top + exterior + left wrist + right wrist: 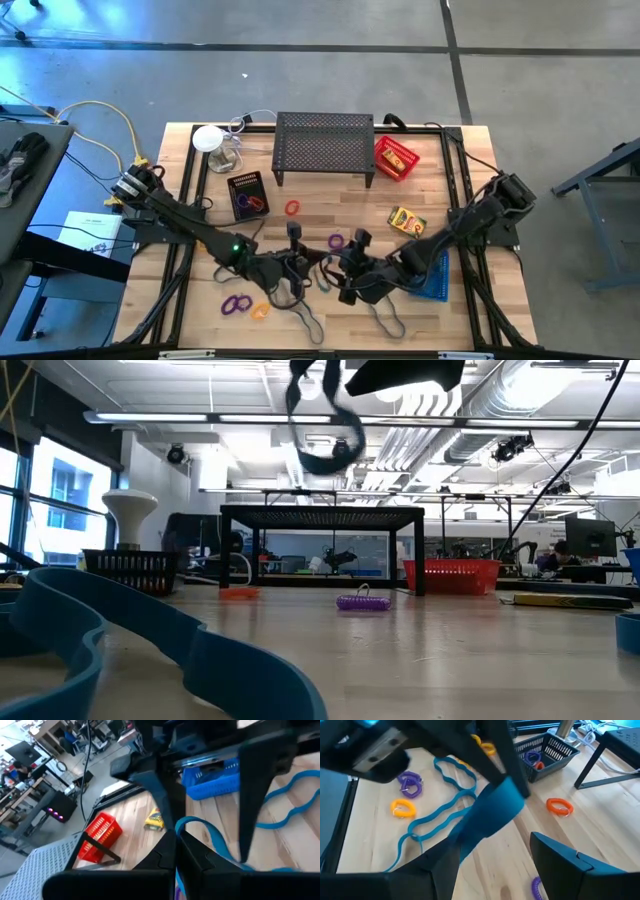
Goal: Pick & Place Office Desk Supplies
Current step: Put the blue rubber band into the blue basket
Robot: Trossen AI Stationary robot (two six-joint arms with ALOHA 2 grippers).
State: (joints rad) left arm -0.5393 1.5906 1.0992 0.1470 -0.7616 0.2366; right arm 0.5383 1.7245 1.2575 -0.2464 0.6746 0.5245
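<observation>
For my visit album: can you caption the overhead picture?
Two robot arms meet near the table's middle over scattered bands, coloured rings and small trays.

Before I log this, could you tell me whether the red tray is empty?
Cannot tell: the red tray stands upright beside the black stand, but its inside isn't clearly visible.

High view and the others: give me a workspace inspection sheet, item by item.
Surface: wooden table, partly bare.
Job's things: red tray, black tray, blue tray, yellow box, orange ring, purple ring, loose loops.
Clutter: perforated stand, glass object.
Grippers: left gripper shut on a loop; right gripper open beside it.
Cables: yellow cable beyond the table's left edge.
Surroundings: workshop; a person seated far off.
</observation>
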